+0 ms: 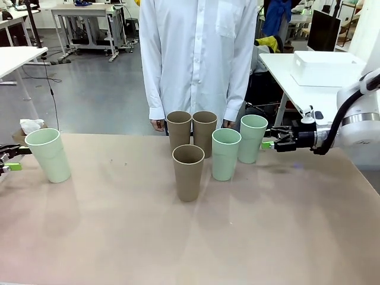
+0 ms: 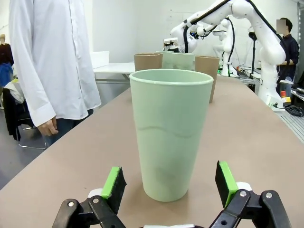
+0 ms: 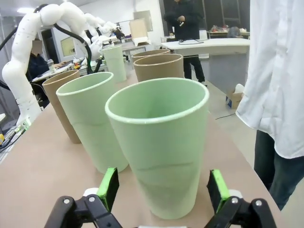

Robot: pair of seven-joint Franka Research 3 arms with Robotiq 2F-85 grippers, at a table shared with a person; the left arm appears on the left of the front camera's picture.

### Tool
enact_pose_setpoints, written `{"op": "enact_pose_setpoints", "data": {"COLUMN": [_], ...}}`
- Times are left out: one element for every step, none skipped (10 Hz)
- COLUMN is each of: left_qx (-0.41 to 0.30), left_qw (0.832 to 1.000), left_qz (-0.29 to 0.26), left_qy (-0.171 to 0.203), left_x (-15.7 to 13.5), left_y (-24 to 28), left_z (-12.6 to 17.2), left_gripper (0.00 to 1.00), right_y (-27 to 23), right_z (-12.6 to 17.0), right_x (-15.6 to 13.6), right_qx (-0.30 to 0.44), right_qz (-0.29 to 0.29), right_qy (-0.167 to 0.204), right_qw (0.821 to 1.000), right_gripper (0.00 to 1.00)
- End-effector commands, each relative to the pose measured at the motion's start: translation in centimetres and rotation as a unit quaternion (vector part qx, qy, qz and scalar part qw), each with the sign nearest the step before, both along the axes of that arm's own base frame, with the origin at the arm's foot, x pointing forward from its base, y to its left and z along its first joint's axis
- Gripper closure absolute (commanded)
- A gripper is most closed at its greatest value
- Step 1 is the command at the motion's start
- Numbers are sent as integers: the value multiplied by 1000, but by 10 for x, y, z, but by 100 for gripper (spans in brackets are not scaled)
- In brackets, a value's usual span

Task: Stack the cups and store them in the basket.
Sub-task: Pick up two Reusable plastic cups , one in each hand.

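Tan tabletop (image 1: 119, 237) runs from the robot to a person (image 1: 199, 59) in a white shirt, who stands at its far edge. At the table's left end the left gripper (image 2: 171, 184) is spread wide and grips nothing. Its green pads (image 2: 113, 183) are still short of the upright left mint cup (image 2: 171, 133), which stands ahead of them. Toward the right, the right gripper (image 3: 164, 187) is also spread wide, its pads (image 3: 108, 186) close to the side of the right mint cup (image 3: 159, 147) without touching it. Just beside that cup, a little nearer the robot, stands the middle mint cup (image 1: 225, 154). Three brown cups (image 1: 188, 172) cluster at mid-table, one in front and two side by side behind it, near the person. All six cups stand mouth up, none stacked. A white basket (image 1: 326, 67) sits on a side table (image 1: 285, 65) at far right, well apart from the cups.
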State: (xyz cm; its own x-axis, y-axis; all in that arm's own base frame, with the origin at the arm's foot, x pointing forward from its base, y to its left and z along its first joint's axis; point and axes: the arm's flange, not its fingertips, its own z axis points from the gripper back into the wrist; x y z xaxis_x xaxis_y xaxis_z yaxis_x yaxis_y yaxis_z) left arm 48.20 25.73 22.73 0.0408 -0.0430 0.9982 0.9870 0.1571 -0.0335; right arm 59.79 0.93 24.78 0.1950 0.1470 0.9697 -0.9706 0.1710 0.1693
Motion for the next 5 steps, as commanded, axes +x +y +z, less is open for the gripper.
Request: {"op": "enact_pose_setpoints", "data": {"left_qx": [-21, -25, -24, -25, -28], "left_qw": [1000, 999, 999, 999, 999], "left_qz": [3, 2, 4, 10, 14], "left_qy": [-22, -24, -25, -27, -29], "left_x": [0, 2, 4, 5, 6], "left_y": [0, -6, -11, -12, -15], "left_z": [1, -2, -4, -5, -5], "left_gripper": [0, 0, 0, 0, 0], "right_y": [-9, -7, -6, -6, -7], "right_z": [-6, -9, -12, -14, -17], "right_x": [3, 5, 8, 9, 12], "right_qx": [14, 21, 28, 36, 40], "right_qz": [30, 36, 34, 32, 21], "right_qy": [-29, -34, -35, -32, -30], "right_qw": [999, 999, 998, 998, 999], "right_gripper": [0, 0, 0, 0, 0]}}
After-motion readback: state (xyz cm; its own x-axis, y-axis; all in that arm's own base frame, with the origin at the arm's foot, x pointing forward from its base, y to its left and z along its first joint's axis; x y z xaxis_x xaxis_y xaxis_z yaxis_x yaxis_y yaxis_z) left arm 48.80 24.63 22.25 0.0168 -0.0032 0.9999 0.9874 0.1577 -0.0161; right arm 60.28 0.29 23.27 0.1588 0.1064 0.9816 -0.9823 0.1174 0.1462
